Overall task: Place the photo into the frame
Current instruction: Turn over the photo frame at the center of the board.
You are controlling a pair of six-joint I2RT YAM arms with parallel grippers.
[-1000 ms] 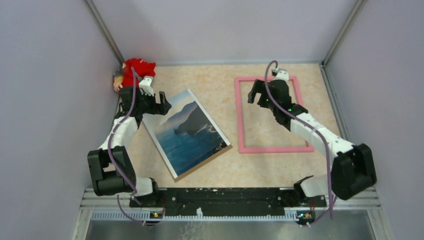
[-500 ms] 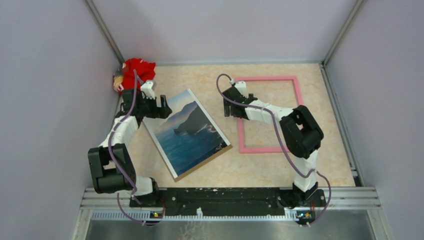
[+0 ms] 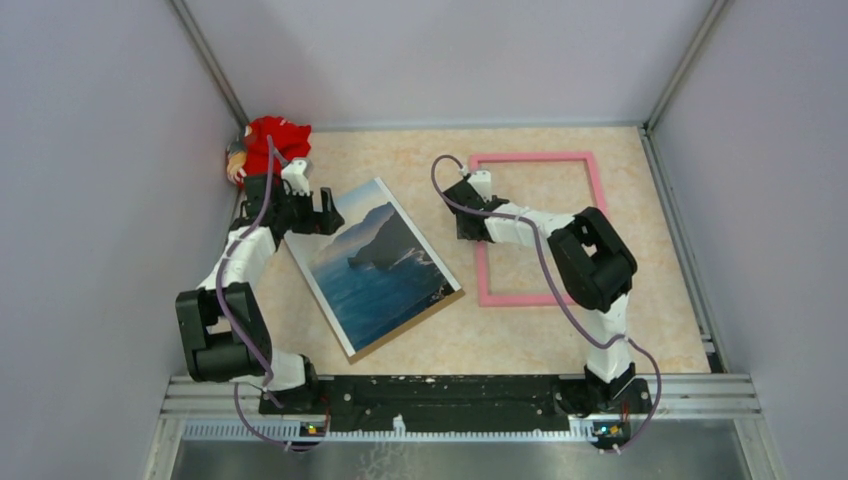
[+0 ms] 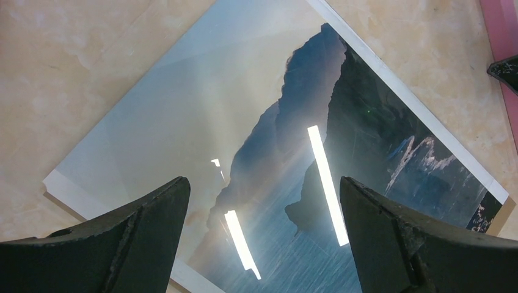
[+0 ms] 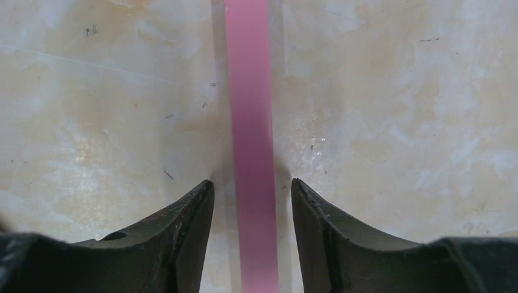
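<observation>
The photo (image 3: 378, 265), a blue landscape of dark mountains and water, lies face up and askew at the table's left centre. My left gripper (image 3: 312, 214) hovers over its far-left edge; in the left wrist view the photo (image 4: 275, 116) fills the space under the wide-open left gripper (image 4: 264, 180). The pink frame (image 3: 536, 159) lies flat at the back right. My right gripper (image 3: 466, 216) is low over its left rail. In the right wrist view the right gripper (image 5: 252, 181) straddles that frame rail (image 5: 247, 91), jaws half closed, a thin gap on each side.
A brown backing board (image 3: 418, 326) lies under the photo, its edge showing along the near-right side. A red-clothed doll (image 3: 270, 142) lies in the back-left corner. Lilac walls close in the table on three sides. The arms' mounting rail (image 3: 450, 392) runs along the near edge.
The right arm swung left from the frame's upper middle to its left rail, and its jaws have narrowed around that rail. The left arm has barely moved.
</observation>
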